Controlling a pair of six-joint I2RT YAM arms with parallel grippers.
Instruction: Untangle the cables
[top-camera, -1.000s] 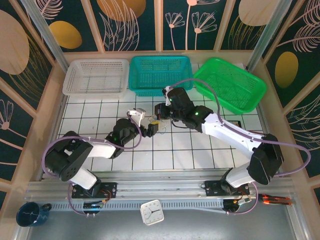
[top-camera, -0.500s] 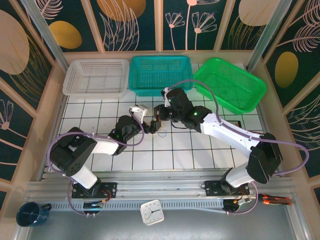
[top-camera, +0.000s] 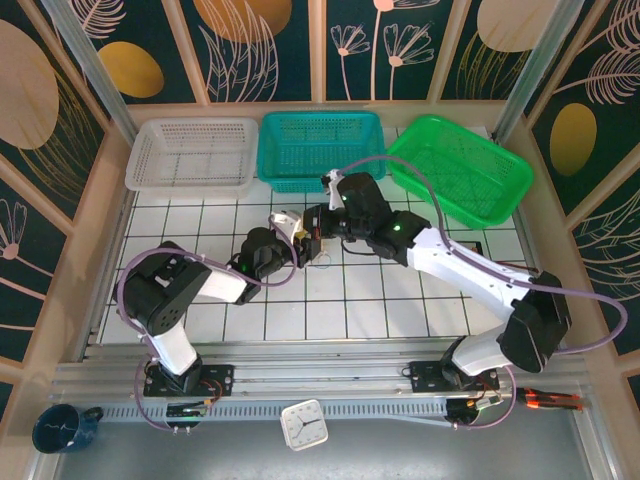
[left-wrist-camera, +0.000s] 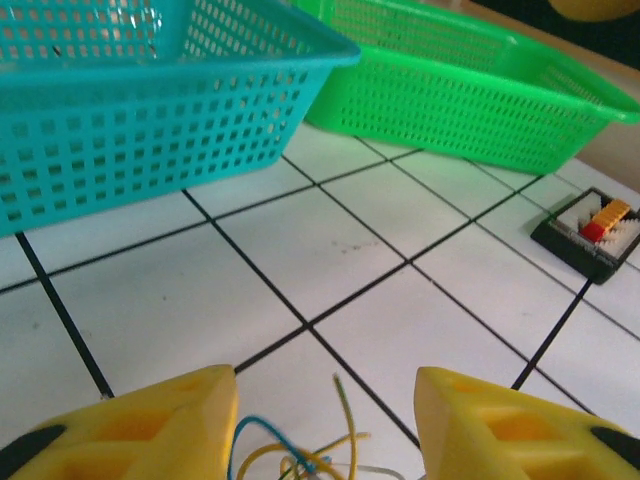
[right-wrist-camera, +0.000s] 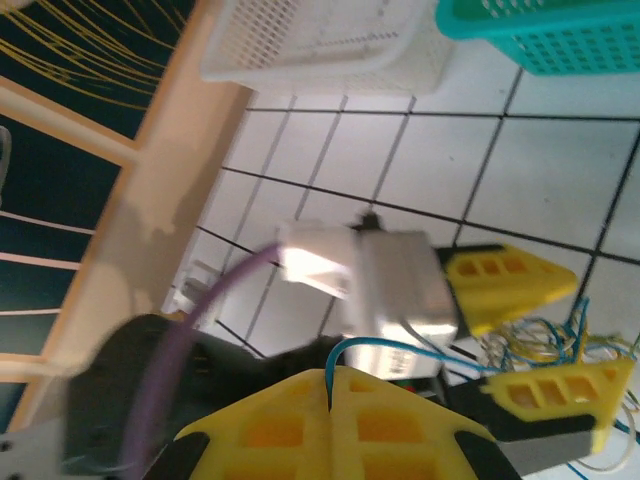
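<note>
Blue, yellow and whitish cables (left-wrist-camera: 300, 462) lie tangled on the tile (left-wrist-camera: 300, 250) mid-table; your left gripper (left-wrist-camera: 325, 405) straddles them, jaws apart, seemingly for a second hold, while your right gripper (right-wrist-camera: 330, 390), pinched tight on a blue strand (right-wrist-camera: 400, 350), anchors it for pulling apart.

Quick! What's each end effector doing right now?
Left end effector: open, the cables lying between its fingers.
Right end effector: closed on a blue cable.
</note>
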